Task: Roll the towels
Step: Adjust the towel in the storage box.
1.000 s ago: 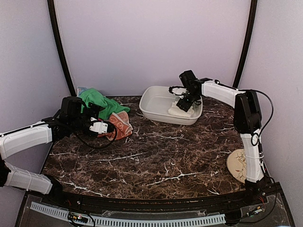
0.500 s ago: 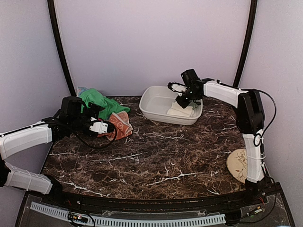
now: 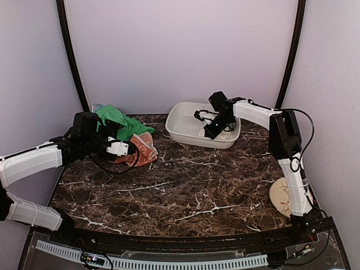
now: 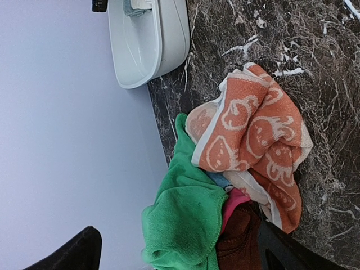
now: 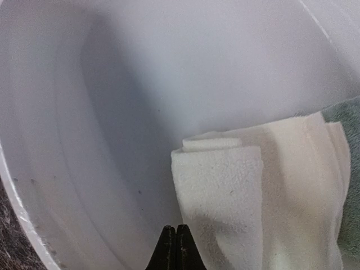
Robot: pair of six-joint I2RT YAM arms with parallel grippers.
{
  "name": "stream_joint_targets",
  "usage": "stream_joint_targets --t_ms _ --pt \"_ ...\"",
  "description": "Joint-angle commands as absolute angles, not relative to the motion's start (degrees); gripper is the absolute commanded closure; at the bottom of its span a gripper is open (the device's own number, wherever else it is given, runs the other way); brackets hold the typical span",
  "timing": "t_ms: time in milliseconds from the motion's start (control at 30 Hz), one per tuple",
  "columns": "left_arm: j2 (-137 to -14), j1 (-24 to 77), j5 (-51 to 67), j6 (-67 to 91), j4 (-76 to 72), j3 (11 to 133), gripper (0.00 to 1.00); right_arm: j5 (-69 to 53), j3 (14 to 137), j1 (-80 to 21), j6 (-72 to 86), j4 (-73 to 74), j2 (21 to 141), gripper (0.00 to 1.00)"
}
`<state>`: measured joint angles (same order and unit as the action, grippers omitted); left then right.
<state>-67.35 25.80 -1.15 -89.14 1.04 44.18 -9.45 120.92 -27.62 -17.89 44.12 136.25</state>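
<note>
A folded cream-white towel [image 5: 225, 191] lies in the white basin [image 5: 112, 112], with a pale sage-green towel [image 5: 349, 129] at its right edge. My right gripper [image 5: 176, 236] is shut with nothing between its fingers, hovering just left of the cream towel's near corner. In the top view this gripper [image 3: 208, 134] reaches into the basin [image 3: 180, 134]. A bright green towel [image 4: 185, 219] and an orange swirl-patterned towel [image 4: 253, 129] lie crumpled together at the back left. My left gripper [image 4: 180, 247] is open just short of that pile, its fingers well above the table.
Pink and dark brown cloth [image 4: 239, 236] shows under the pile of towels. A round cream plate [image 3: 281, 196] with a floral drawing lies at the table's right edge beside the right arm. Grey walls close in the table behind and at the sides.
My right gripper has closed empty and swung left inside the basin, off the cream towel. The left arm has barely moved.
</note>
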Motion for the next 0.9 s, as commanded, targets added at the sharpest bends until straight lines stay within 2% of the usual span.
stream_joint_targets --t_ms 0,467,633,733,800,867 --pt "-68.84 24.56 -1.65 -85.71 4.63 48.44 0.01 -10.38 120.90 -25.00 -16.59 50.42 137.45 1.00" --pt "-70.49 23.59 -1.83 -83.65 7.33 50.22 0.01 1.70 122.78 -22.09 -17.66 47.22 136.40 1.00" --pt "-71.88 23.21 -1.95 -80.56 10.81 52.23 0.01 0.02 123.71 -21.97 -17.34 48.23 135.48 1.00" --pt "-75.51 21.83 -1.71 -74.41 17.11 56.96 0.01 -1.88 122.42 -22.30 -16.10 47.17 132.74 0.93" --pt "-79.24 19.92 -0.94 -69.19 22.61 61.65 0.02 -2.83 119.88 -22.75 -15.43 44.96 129.38 0.80" --pt "-82.92 17.51 0.21 -64.33 27.16 66.87 0.07 -3.61 117.62 -23.29 -14.49 42.55 125.69 0.68"
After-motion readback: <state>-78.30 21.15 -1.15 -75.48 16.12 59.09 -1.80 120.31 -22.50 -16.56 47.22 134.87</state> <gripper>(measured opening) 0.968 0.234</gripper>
